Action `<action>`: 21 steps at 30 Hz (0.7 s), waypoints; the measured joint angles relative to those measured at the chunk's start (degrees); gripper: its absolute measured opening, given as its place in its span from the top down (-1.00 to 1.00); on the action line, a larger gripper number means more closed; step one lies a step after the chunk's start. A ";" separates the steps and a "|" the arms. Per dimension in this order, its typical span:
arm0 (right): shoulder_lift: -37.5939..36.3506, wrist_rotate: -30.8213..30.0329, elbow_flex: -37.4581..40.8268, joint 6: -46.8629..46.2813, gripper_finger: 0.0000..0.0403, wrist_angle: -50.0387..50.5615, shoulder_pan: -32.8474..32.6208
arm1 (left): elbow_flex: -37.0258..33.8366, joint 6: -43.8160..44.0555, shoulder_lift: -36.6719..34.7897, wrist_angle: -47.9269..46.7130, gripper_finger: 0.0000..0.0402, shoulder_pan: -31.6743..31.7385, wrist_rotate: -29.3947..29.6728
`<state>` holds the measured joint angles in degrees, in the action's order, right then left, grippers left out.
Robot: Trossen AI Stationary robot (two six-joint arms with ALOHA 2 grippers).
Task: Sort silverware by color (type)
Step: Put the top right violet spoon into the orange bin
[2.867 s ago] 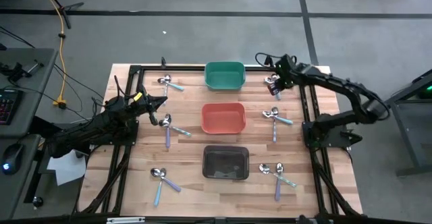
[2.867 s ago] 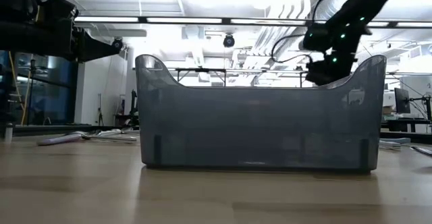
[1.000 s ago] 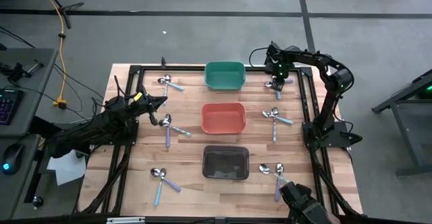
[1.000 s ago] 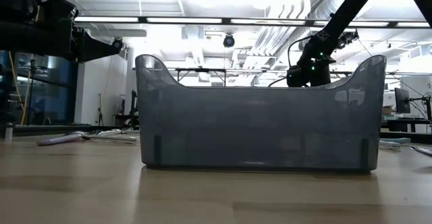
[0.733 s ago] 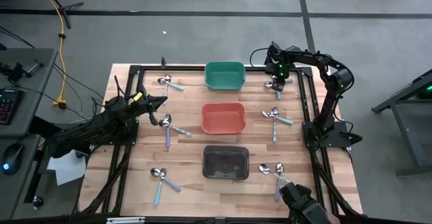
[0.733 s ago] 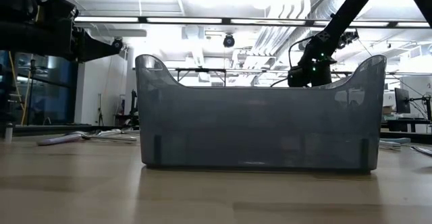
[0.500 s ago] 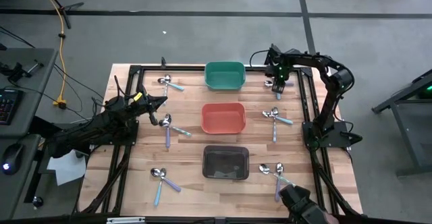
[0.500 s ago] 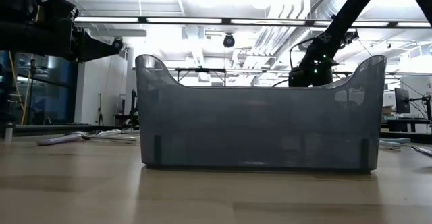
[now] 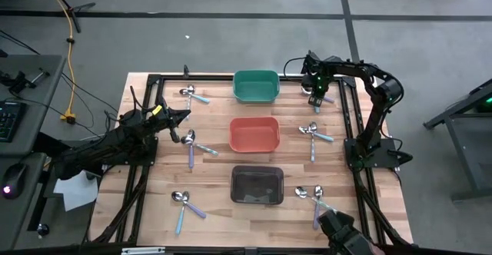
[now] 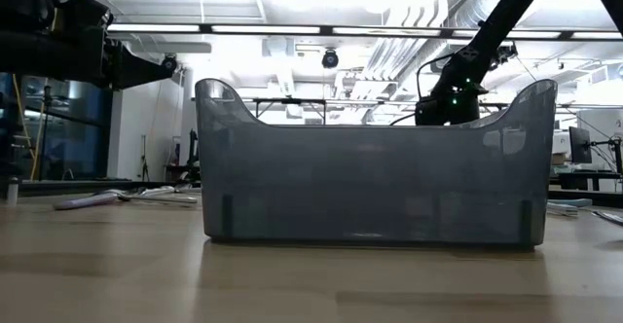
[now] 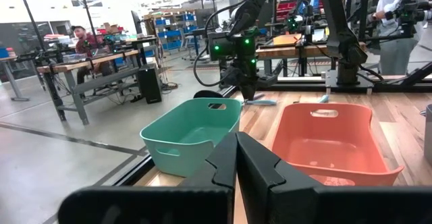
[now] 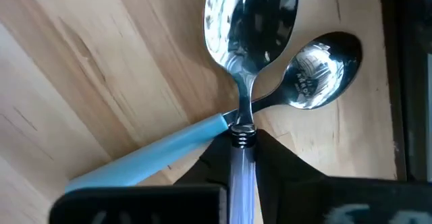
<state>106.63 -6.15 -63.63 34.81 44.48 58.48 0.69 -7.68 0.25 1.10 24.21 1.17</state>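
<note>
My right gripper (image 9: 316, 95) points down at the table's far right, beside the green bin (image 9: 255, 86), shut on a lavender-handled spoon (image 12: 248, 21). That spoon lies crossed over a blue-handled spoon (image 12: 155, 150). Other crossed spoon pairs lie on the wood at the left (image 9: 192, 144) and right (image 9: 315, 134). My left gripper (image 9: 184, 115) waits shut above the table's left side, level, with nothing in it (image 11: 236, 158). My right gripper pinches the lavender spoon between its two fingers (image 12: 273, 158) at the top of the handle (image 12: 241, 158), just below the neck. The fingers come from above, pointing down, one on each side of the handle. The spoon lies flat on the blue-handled spoon and the table.
A red-orange bin (image 9: 254, 134) and a black bin (image 9: 257, 186) stand in a row with the green one down the table's middle. A black frame rail (image 9: 350, 124) runs along the right side. A dark object (image 9: 346, 236) shows at the near edge.
My right gripper now stands over the far right spoon pair so that it partly hides their bowls in the high view, as it did a second ago.
</note>
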 joint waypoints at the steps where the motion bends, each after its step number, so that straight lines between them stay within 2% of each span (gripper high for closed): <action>1: 0.02 -0.02 -0.15 -0.33 0.95 0.21 0.00 | 0.00 0.00 0.00 0.00 1.00 0.00 0.00; 6: -0.71 -0.03 -1.82 -3.47 0.91 0.99 0.04 | 0.00 0.01 0.00 0.00 1.00 0.01 0.00; 14: -9.70 -0.41 -2.73 -8.07 0.95 7.54 -2.64 | 0.00 0.01 0.00 0.00 1.00 0.01 -0.02; 18: -16.39 -0.43 -2.72 -12.66 0.94 11.16 -6.96 | 0.00 0.00 0.00 0.00 1.00 0.00 -0.02; 21: -20.93 0.91 -2.74 -18.07 0.94 11.78 -12.92 | 0.00 0.00 0.02 0.00 1.00 0.02 -0.02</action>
<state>85.70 -5.23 -66.37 16.74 56.27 45.56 0.69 -7.68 0.27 1.10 24.23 1.15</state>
